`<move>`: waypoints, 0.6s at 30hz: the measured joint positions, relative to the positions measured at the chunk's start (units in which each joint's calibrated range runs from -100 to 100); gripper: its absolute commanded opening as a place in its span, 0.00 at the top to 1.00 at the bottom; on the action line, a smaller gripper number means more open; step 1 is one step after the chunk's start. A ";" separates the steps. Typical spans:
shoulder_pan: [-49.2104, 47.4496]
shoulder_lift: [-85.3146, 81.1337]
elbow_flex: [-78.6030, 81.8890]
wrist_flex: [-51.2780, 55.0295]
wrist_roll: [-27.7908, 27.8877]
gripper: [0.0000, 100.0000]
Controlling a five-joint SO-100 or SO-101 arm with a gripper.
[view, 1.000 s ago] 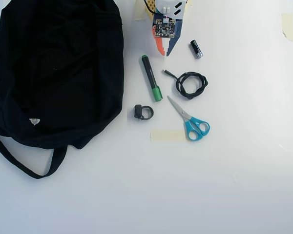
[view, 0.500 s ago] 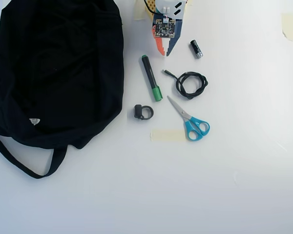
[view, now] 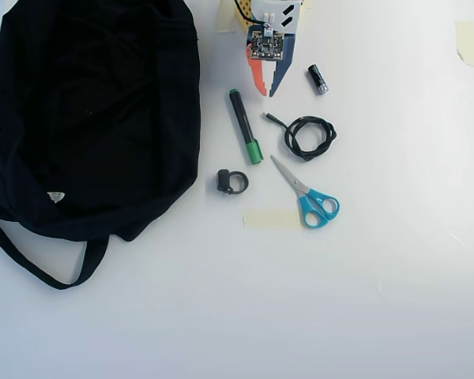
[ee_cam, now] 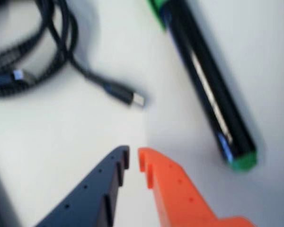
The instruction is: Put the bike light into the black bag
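The jaws [view: 266, 94] are nearly pressed together, holding nothing, above the white counter [view: 340, 300] near the marker [view: 244, 126] and coiled cable [view: 308, 136]. The bike light [view: 231, 181] lies on the counter below the marker, just beside the black bag [view: 91, 110].

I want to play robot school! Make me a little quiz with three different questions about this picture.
1. True or false: the bike light is already inside the black bag.
2. Which lies nearest the bike light: A scissors, B green marker, C battery?
3. Fill in: the gripper holds ____.

Key: 1 false, it lies on the table beside the bag. 2 B. 3 nothing; its jaws are nearly together.
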 measured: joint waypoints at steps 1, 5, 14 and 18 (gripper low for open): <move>0.00 2.08 -1.34 -3.01 0.00 0.98; -0.44 12.54 -10.46 -17.52 -0.10 0.98; -7.05 41.34 -30.50 -52.38 -0.29 0.98; -6.61 55.38 -42.06 -60.03 -0.29 0.98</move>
